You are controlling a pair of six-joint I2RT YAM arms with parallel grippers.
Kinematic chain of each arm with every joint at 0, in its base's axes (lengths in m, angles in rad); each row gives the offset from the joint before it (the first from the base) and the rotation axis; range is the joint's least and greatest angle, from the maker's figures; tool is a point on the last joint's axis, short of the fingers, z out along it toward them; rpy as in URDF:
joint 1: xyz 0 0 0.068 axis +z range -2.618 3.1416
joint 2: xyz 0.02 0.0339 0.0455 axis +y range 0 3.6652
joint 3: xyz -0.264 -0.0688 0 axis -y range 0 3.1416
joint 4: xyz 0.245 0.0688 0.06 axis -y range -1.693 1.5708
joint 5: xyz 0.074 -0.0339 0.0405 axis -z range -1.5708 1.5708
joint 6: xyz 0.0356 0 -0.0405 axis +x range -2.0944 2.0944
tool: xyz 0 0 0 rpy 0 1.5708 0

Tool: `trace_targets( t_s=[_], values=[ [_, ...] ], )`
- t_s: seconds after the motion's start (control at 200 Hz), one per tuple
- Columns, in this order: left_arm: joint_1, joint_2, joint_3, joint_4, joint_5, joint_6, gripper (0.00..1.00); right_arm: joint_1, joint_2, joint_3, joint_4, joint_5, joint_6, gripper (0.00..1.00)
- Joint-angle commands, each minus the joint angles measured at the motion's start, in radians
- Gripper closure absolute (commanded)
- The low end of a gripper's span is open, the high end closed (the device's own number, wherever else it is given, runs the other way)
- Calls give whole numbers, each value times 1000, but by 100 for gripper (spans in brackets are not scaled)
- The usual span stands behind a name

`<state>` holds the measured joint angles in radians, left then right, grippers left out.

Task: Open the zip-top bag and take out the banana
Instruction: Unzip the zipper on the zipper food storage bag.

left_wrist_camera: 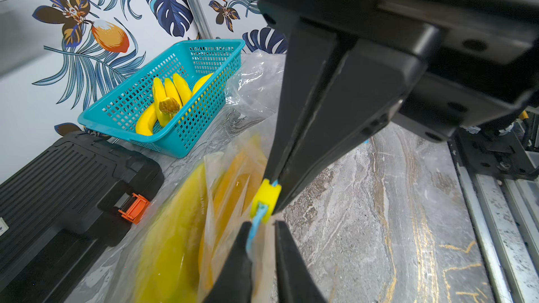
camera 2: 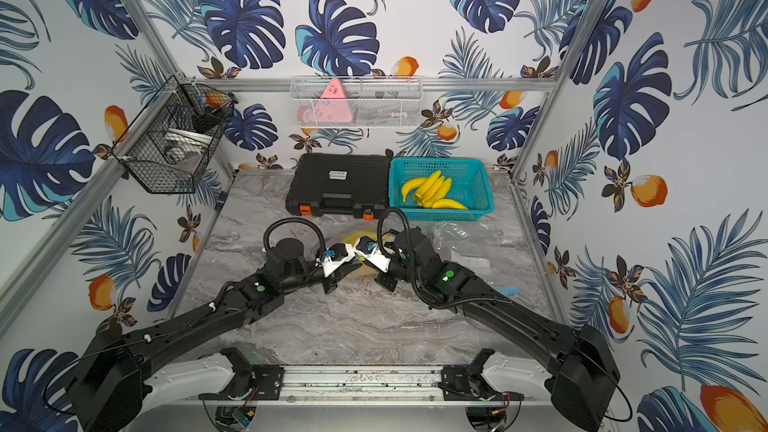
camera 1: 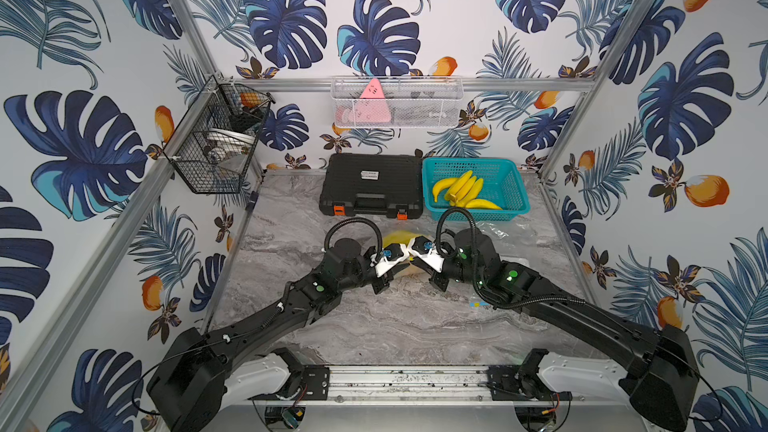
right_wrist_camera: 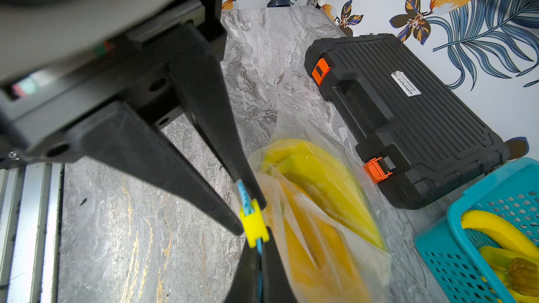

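The clear zip-top bag [right_wrist_camera: 320, 246] is held up above the marble table in front of the black case. A yellow banana [right_wrist_camera: 323, 176] shows through its film; in both top views only a yellow patch [camera 1: 394, 238] [camera 2: 353, 238] shows between the wrists. A yellow slider [left_wrist_camera: 265, 199] [right_wrist_camera: 253, 224] rides the blue zip strip [left_wrist_camera: 253, 233]. My left gripper [left_wrist_camera: 262, 224] [camera 1: 402, 268] is closing on the strip on one side of the slider. My right gripper [right_wrist_camera: 260, 241] [camera 1: 417, 261] is shut on the strip on the other side, and the two sets of tips almost meet.
A teal basket [camera 1: 515, 184] with several bananas [camera 1: 461, 191] stands at the back right, next to a black case [camera 1: 372, 184]. Another crumpled clear bag [camera 1: 490, 234] lies to the right of the arms. Two wire baskets [camera 1: 216, 143] [camera 1: 397, 101] hang on the walls.
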<state>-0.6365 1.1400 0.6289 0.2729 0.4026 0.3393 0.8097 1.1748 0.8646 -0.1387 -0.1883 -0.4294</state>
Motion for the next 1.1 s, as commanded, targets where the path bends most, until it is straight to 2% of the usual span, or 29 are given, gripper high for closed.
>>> trace_targets(
  t_s=[0.0,0.04,0.23,0.36,0.52,0.671,1.096],
  values=[
    [-2,2,11,17,-5,23,95,-2,-1,2,8,-10,9,95],
    [-1,1,12,20,-11,16,100,0,-1,2,7,-7,9,95],
    [0,-3,18,9,-21,16,100,-3,-8,2,0,6,8,93],
    [-1,-3,26,-11,-9,13,100,-1,-17,4,-10,19,1,74],
    [-1,-3,36,-24,-2,9,100,-8,-44,4,-7,-7,-5,65],
    [0,-3,39,-27,5,8,100,-9,-19,19,-11,-32,-8,64],
    [-1,7,40,-30,10,3,100,-10,23,43,16,-78,-14,71]
  ],
)
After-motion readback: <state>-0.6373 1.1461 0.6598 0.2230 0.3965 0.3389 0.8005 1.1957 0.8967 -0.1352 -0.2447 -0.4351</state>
